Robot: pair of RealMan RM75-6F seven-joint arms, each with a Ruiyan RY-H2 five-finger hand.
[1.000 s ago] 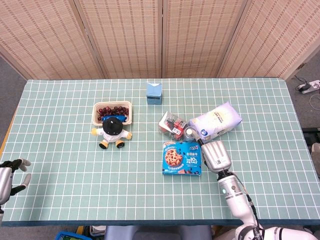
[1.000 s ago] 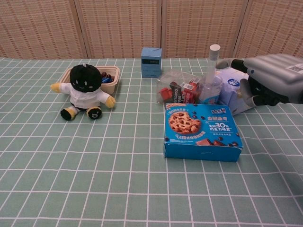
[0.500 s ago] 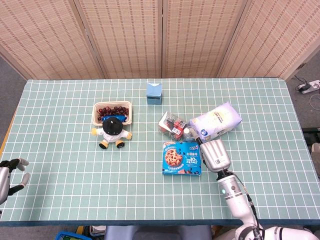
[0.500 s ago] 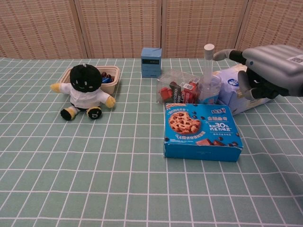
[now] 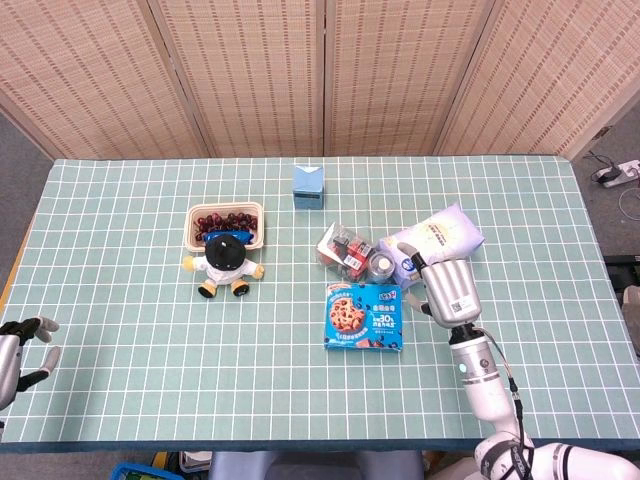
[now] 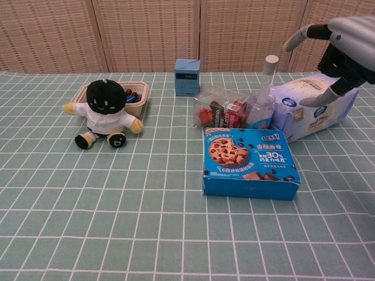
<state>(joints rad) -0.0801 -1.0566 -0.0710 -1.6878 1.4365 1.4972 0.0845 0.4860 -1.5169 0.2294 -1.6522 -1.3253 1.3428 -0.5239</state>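
Note:
My right hand (image 5: pixel 448 290) (image 6: pixel 341 42) hangs raised over the white plastic bag (image 5: pixel 436 238) (image 6: pixel 309 110), fingers spread and holding nothing. Just left of it stands a clear pump bottle (image 5: pixel 382 265) (image 6: pixel 261 100), tilted slightly. A blue cookie box (image 5: pixel 364 315) (image 6: pixel 251 161) lies flat in front of the bottle. My left hand (image 5: pixel 22 345) stays at the table's near left corner, fingers apart and empty; only the head view shows it.
A clear bag of snack packs (image 5: pixel 341 247) (image 6: pixel 219 110) lies beside the bottle. A small blue carton (image 5: pixel 308 185) (image 6: pixel 187 76) stands further back. A black-and-white plush toy (image 5: pixel 226 260) (image 6: pixel 106 112) sits before a tray of red fruit (image 5: pixel 226 219) (image 6: pixel 139 93).
My right hand has lifted off to the right, away from the pump bottle, and its fingers have spread. The bottle's pump top has swung back to the right. The left hand barely moved.

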